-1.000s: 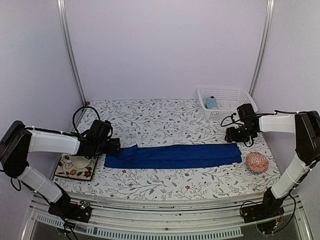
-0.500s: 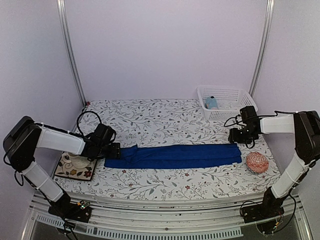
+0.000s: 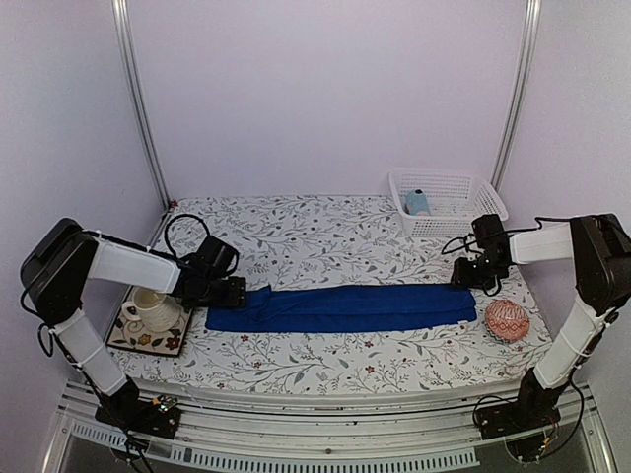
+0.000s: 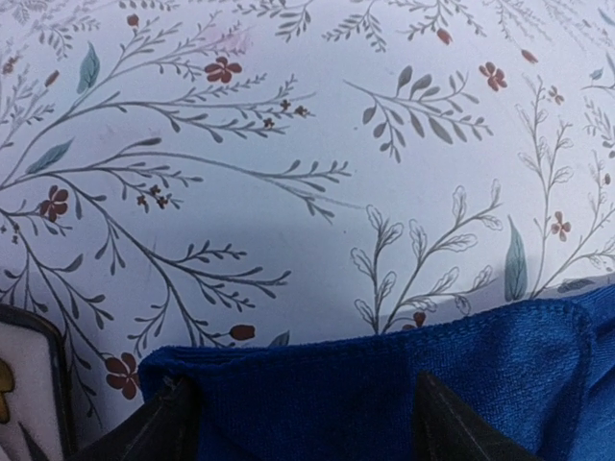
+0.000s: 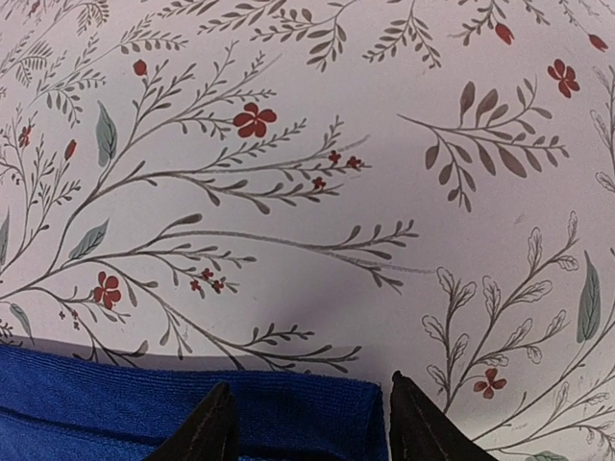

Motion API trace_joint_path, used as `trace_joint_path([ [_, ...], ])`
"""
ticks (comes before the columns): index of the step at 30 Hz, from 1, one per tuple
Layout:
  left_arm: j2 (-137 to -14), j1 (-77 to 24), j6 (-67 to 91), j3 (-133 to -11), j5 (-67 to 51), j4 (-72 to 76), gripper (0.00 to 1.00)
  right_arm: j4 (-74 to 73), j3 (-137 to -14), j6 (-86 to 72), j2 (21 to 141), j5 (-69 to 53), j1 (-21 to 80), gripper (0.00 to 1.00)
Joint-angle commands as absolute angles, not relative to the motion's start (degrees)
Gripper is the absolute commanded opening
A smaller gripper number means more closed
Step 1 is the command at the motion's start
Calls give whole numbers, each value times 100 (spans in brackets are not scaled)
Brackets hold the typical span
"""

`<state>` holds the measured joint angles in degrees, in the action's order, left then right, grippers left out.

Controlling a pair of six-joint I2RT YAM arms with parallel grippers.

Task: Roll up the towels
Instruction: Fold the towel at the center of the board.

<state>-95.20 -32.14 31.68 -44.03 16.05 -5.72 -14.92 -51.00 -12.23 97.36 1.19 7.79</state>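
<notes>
Top external view: what does the white basket point(image 3: 449, 187), beyond the right gripper point(image 5: 310, 384), hold?
— Light-blue towel point(image 3: 417, 202). Royal-blue towel point(image 3: 345, 307) ends sit between spread fingers (left gripper point(image 4: 303, 384) too).

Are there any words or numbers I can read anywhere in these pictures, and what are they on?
None can be read. The floral table cover has only twigs and flowers, the long royal-blue towel is plain, the round pink-red bowl shows only a pattern. The light-blue cloth in the white plastic basket is too small to tell.
</notes>
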Motion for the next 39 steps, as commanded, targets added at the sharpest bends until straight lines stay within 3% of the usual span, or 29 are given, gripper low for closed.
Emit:
trace_joint_path([
  [1,-9788,-3234,3276,-4589,1401,-1054,76,-1291,-4873,-1403,9695,-3,746,54],
  [10,-9974,-2960,3169,-5122,1116,-1727,74,-1530,-4972,-1345,9887,27,747,50],
  [14,-9910,-2739,3088,-5417,901,-1994,65,-1816,-5250,-1306,9929,30,744,44],
  [22,-9872,-2654,3115,-5858,922,-2714,63,-2289,-5614,-1264,9957,-373,750,30],
  [39,-10161,-2571,3260,-6270,1274,-3511,61,-2906,-6053,-1097,10150,-498,751,36],
])
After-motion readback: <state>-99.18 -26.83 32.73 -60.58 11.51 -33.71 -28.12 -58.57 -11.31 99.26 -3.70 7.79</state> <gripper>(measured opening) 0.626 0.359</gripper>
